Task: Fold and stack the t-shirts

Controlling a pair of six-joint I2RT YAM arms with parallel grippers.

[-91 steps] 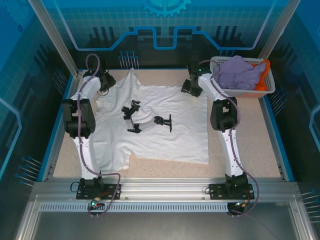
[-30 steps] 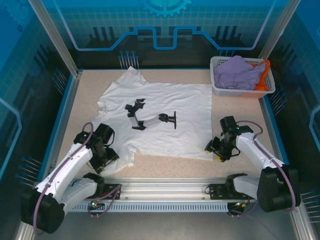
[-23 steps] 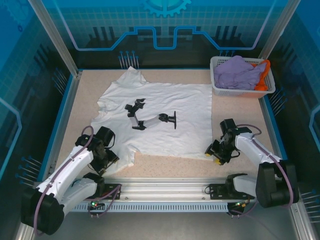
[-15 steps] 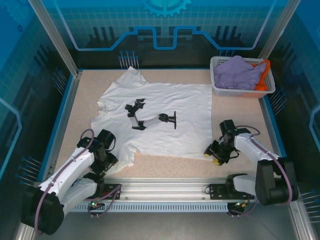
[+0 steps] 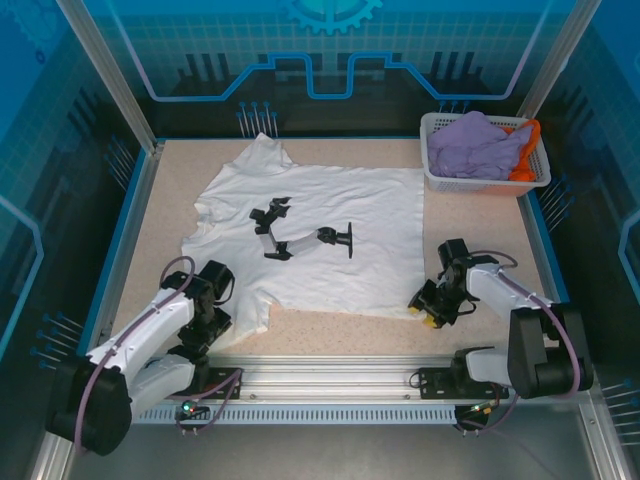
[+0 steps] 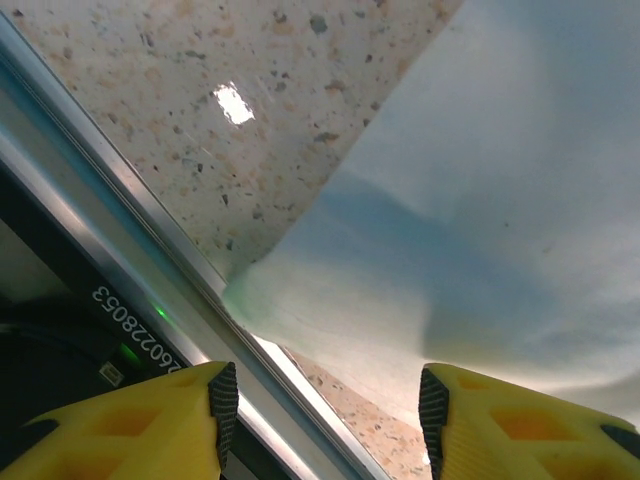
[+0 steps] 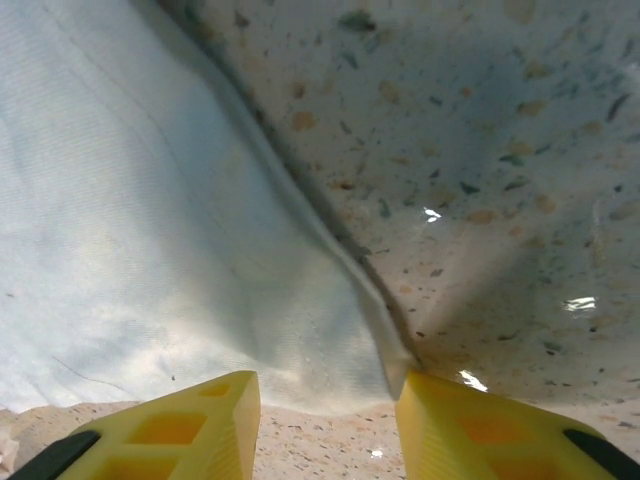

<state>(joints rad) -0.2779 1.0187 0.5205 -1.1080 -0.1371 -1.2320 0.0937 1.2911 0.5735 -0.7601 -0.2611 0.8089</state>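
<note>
Speckled beige table (image 5: 330, 335) inside blue walls: I see the white cloth t-shirt with black chest marks (image 5: 385, 250) spread flat across its middle. My left gripper (image 5: 207, 318) sits low at the shirt's near left corner, yellow fingers (image 6: 150, 420) parted either side of the hem, nothing pinched. My right gripper (image 5: 425, 306) is at the shirt's near right corner, jaws likewise apart around the cloth tip. The plain lavender t-shirt (image 5: 475, 145) and orange t-shirt (image 5: 528, 150) lie heaped in the white plastic lattice basket (image 5: 485, 184) at the table's far right corner.

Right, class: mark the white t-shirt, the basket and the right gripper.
white t-shirt (image 5: 380, 230): top view, plain cloth beside the print.
basket (image 5: 470, 185): top view, front wall.
right gripper (image 7: 328, 395): right wrist view, between fingertips.
</note>
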